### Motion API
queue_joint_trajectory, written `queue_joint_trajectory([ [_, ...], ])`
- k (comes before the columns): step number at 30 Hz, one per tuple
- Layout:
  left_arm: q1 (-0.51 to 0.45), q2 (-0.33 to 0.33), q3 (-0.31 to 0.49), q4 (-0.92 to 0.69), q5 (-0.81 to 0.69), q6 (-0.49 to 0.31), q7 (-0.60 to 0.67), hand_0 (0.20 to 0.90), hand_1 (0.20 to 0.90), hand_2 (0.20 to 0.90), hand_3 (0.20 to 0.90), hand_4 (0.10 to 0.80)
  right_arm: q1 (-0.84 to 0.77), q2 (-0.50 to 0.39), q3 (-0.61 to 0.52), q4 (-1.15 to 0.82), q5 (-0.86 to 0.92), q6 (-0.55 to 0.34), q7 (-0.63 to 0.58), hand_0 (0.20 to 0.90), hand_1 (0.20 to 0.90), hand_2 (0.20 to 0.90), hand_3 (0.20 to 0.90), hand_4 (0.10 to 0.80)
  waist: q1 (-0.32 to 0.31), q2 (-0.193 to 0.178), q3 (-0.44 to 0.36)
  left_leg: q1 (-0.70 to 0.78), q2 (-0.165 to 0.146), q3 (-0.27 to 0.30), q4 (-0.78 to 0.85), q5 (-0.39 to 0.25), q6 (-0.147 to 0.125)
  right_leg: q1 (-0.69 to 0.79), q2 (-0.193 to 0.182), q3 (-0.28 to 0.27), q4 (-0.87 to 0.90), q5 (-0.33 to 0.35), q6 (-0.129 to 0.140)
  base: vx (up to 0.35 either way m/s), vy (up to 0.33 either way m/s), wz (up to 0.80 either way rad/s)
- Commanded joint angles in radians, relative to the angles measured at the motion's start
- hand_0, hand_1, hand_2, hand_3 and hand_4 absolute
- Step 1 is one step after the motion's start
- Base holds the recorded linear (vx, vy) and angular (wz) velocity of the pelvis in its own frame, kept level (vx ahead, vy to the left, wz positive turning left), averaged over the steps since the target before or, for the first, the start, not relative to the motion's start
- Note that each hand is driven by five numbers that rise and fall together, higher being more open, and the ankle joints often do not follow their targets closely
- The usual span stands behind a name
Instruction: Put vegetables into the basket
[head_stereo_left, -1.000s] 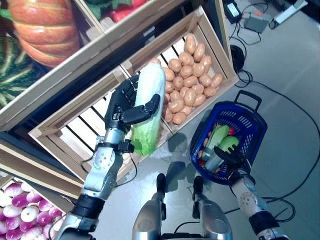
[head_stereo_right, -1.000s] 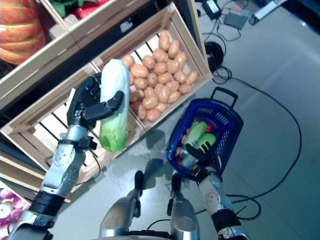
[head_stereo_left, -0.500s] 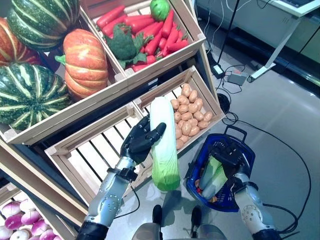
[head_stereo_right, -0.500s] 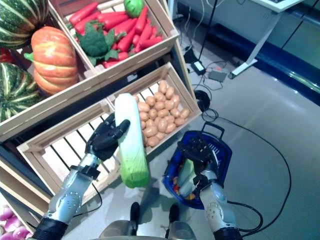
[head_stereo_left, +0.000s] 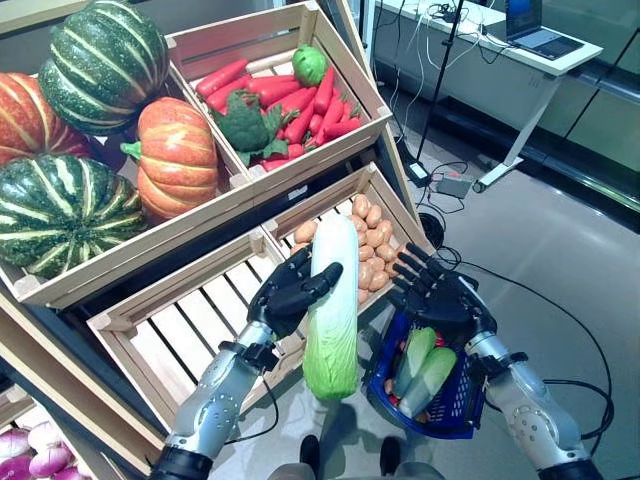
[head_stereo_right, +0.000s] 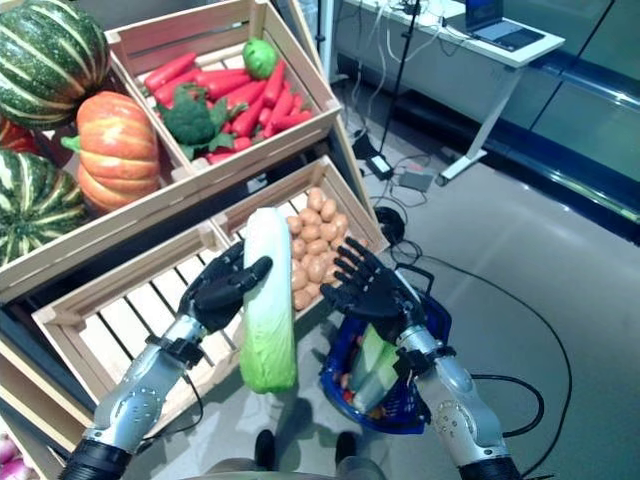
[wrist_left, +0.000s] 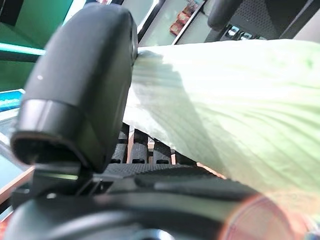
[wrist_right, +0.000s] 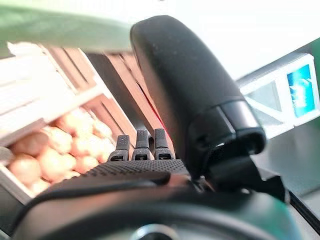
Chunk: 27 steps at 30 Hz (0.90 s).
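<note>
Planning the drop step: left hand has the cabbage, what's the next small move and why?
Probably swing the left hand rightward over the blue plastic basket. It grips the long pale-green napa cabbage beside the basket, not above it; the open right hand hovers over the rim.

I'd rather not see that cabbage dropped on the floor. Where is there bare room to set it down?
The slatted crate left of the potatoes is bare, right behind the left robot hand holding the cabbage. The blue basket is crowded with vegetables, and the open right robot hand is above it.
</note>
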Motion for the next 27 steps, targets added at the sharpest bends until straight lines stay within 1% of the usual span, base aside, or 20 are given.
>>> queue_joint_trajectory([
  [1, -0.057, 0.023, 0.007, -0.095, -0.015, -0.083, -0.03, 0.3, 0.3, 0.3, 0.3, 0.4, -0.042, -0.05, 0.009, -0.115, 0.049, 0.003, 0.098, 0.9, 0.9, 0.9, 0.9, 0.8, 0.013, -0.022, -0.105, 0.034, -0.022, 0.01, 0.006, -0.102, -0.027, 0.02, -0.051, -0.017, 0.002, 0.012, 0.058, 0.0, 0.0, 0.0],
  [9, -0.067, 0.033, -0.01, -0.112, -0.007, -0.121, -0.029, 0.3, 0.3, 0.3, 0.3, 0.4, -0.059, -0.081, 0.058, -0.103, 0.051, 0.093, 0.1, 0.9, 0.9, 0.9, 0.9, 0.8, 0.02, -0.031, -0.107, 0.038, -0.021, 0.008, 0.006, -0.106, -0.026, 0.025, -0.05, -0.017, 0.002, 0.009, 0.059, 0.0, 0.0, 0.0],
  [19, -0.09, 0.036, -0.04, -0.142, -0.028, -0.132, -0.064, 0.3, 0.3, 0.3, 0.3, 0.4, -0.076, -0.085, 0.108, -0.087, 0.067, 0.152, 0.123, 0.9, 0.9, 0.9, 0.9, 0.8, 0.026, -0.034, -0.108, 0.042, -0.019, 0.008, 0.006, -0.107, -0.029, 0.029, -0.057, -0.021, 0.002, 0.009, 0.063, 0.0, 0.0, 0.0],
  [27, -0.102, 0.035, -0.064, -0.151, -0.073, -0.129, -0.1, 0.3, 0.3, 0.3, 0.3, 0.4, -0.092, -0.077, 0.15, -0.068, 0.065, 0.177, 0.15, 0.9, 0.9, 0.9, 0.9, 0.8, 0.03, -0.035, -0.108, 0.047, -0.018, 0.008, 0.006, -0.111, -0.027, 0.034, -0.058, -0.02, 0.002, 0.009, 0.064, 0.0, 0.0, 0.0],
])
